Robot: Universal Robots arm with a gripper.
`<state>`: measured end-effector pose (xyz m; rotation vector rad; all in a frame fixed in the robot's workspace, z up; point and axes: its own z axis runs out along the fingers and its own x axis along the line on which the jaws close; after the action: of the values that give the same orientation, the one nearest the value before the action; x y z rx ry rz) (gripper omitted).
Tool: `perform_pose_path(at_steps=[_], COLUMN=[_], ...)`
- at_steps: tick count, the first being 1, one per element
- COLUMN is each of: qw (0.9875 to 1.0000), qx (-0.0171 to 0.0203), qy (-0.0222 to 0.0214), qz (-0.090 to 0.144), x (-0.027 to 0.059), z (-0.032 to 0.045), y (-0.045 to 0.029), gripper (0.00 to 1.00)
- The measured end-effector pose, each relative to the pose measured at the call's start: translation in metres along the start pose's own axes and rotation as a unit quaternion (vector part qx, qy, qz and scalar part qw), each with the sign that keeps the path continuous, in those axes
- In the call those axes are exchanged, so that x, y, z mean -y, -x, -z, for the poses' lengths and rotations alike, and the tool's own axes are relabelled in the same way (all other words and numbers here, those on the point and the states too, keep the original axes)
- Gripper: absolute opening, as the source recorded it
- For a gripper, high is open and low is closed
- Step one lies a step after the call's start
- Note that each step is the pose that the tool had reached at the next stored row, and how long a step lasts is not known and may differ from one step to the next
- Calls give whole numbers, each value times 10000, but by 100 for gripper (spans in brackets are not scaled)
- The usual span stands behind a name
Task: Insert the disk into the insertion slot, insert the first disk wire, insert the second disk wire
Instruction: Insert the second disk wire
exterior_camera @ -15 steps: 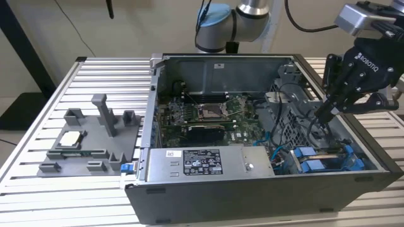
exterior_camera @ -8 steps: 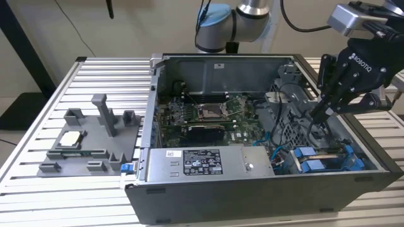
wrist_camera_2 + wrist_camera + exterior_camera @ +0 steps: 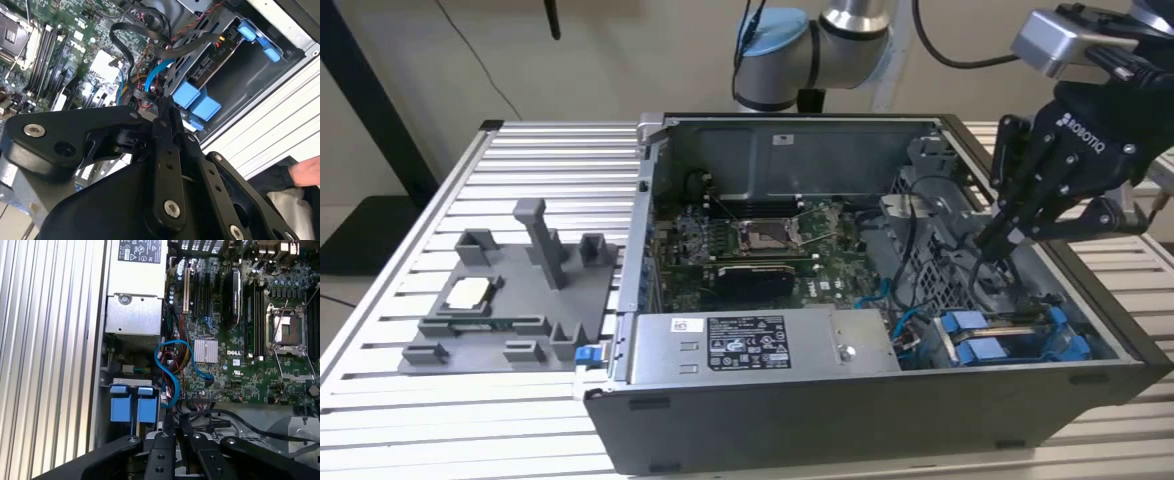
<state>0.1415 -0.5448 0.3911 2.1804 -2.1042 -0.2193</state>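
In the exterior view my gripper reaches down into the open computer case, at the exterior view's right, just above the insertion slot. The disk's blue frame sits in that grey bay at the case's near right corner, and its blue tabs show in both wrist views. The fingers stand pinched together on a black disk wire that loops up from the bay. The fingertips hover close beside the blue tabs.
The motherboard and the silver power supply lie in the case beside the bay. Blue data cables curl near the fingers. A grey fixture lies on the slatted table at the exterior view's left. A person's hand rests beyond the case.
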Motion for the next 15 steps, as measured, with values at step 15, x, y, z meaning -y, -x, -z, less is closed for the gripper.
perform_pose_path(at_steps=[15], qw=[10000], qx=[-15], qy=[-32], qz=[-1], x=[25], z=[-170], y=[-6], gripper=[16])
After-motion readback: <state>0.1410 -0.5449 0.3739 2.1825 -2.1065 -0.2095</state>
